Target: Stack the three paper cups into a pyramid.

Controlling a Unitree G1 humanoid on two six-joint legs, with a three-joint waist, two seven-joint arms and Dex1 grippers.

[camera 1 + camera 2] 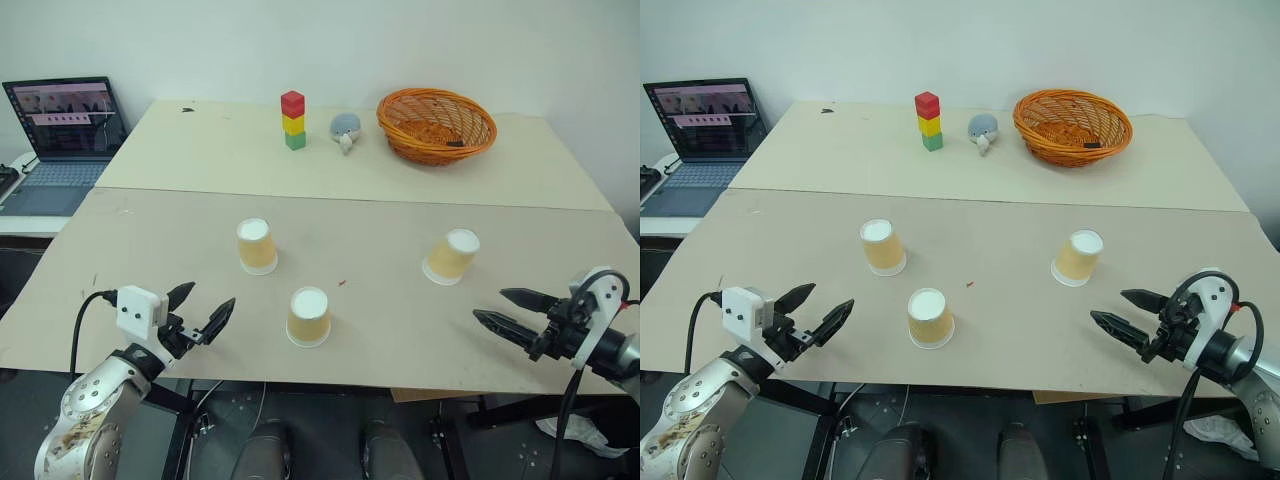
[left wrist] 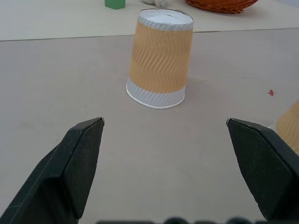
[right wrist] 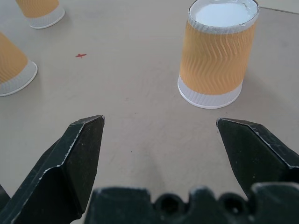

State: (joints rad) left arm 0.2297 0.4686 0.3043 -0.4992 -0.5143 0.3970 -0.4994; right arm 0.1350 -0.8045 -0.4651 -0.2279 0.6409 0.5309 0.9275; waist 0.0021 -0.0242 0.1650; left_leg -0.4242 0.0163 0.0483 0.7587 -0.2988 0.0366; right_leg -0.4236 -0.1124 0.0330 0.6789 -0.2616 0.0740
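Three small tapered paper cups, tan-orange ribbed sides, white rims, all upside down, apart on beige counter: left-far cup, near-middle cup, right cup. No pyramid yet. In left wrist view, near-middle cup cut off at frame edge; green block likewise clipped. Left gripper near left counter edge, jaws released, empty. Right gripper near right edge, jaws released, empty. Far side: red-yellow-green block tower, small grey object hard to identify, orange wicker basket. Laptop far left, partly cut off.
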